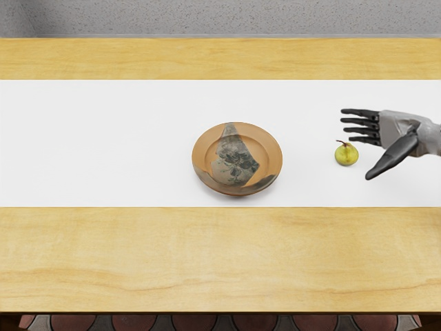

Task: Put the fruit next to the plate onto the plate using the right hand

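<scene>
A small yellow-green pear (346, 154) with a short stem lies on the white runner, to the right of the plate. The brown plate (269, 149) with a grey painted centre sits in the middle of the table and holds nothing. My right hand (372, 145) comes in from the right edge and hovers just right of the pear. Its fingers (360, 125) are spread and point left, above and behind the fruit, while the thumb points down-left in front of it. The hand holds nothing and stands a little apart from the pear.
A white runner (103, 145) crosses the wooden table (207, 262) from left to right. A grey wall or floor strip shows beyond the table's far edge.
</scene>
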Robot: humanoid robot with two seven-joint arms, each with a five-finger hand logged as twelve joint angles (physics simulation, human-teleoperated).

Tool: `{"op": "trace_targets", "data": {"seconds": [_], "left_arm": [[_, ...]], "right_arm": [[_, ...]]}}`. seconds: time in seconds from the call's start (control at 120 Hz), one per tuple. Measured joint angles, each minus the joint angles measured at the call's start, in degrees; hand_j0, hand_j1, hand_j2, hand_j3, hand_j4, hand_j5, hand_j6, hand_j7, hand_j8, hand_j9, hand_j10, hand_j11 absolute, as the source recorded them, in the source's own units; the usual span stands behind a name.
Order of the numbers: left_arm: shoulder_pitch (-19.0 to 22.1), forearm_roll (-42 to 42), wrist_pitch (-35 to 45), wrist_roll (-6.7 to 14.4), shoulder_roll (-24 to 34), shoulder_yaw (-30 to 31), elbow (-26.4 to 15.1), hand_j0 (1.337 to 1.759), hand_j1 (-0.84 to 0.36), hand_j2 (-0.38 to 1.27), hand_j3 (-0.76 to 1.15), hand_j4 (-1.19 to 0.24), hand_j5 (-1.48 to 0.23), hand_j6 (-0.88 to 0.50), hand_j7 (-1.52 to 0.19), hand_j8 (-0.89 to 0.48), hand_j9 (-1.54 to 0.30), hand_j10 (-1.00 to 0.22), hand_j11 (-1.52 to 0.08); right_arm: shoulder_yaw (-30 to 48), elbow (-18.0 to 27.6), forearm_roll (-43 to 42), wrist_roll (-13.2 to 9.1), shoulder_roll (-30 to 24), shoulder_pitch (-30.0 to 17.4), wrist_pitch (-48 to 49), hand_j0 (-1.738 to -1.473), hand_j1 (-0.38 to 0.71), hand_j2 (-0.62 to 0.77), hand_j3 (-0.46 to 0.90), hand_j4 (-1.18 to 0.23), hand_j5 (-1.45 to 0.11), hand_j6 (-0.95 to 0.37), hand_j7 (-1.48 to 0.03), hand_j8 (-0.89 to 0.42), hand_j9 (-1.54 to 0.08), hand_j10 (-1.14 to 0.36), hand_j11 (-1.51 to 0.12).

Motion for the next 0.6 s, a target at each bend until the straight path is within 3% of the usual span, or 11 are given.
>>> {"op": "trace_targets", "data": {"seconds": [0.183, 0.392, 0.6], "left_arm": [[0.0, 0.0, 0.0, 0.0, 0.0, 0.0, 0.0, 1.658, 0.35, 0.00, 0.00, 0.00, 0.00, 0.00, 0.00, 0.00, 0.00, 0.00, 0.00], [0.0, 0.0, 0.0, 0.0, 0.0, 0.0, 0.0, 1.658, 0.35, 0.00, 0.00, 0.00, 0.00, 0.00, 0.00, 0.00, 0.00, 0.00, 0.00], [0.0, 0.0, 0.0, 0.0, 0.0, 0.0, 0.0, 1.658, 0.35, 0.00, 0.00, 0.00, 0.00, 0.00, 0.00, 0.00, 0.00, 0.00, 0.00]], "right_arm": [[0.4, -0.1, -1.7, -2.7, 0.1, 1.7, 0.0, -1.658, -0.33, 0.00, 0.00, -0.02, -0.03, -0.02, -0.03, -0.02, -0.03, -0.02, -0.03], [0.5, -0.4, -16.9, -3.1, 0.9, 10.7, -0.6, -1.658, -0.33, 0.00, 0.00, -0.02, -0.02, -0.02, -0.02, -0.02, -0.02, -0.02, -0.02], [-4.4, 0.1, -39.5, -4.8, 4.6, 13.0, -15.7, -1.658, -0.32, 0.00, 0.00, -0.03, -0.03, -0.03, -0.03, -0.03, -0.03, -0.03, -0.03]]}}
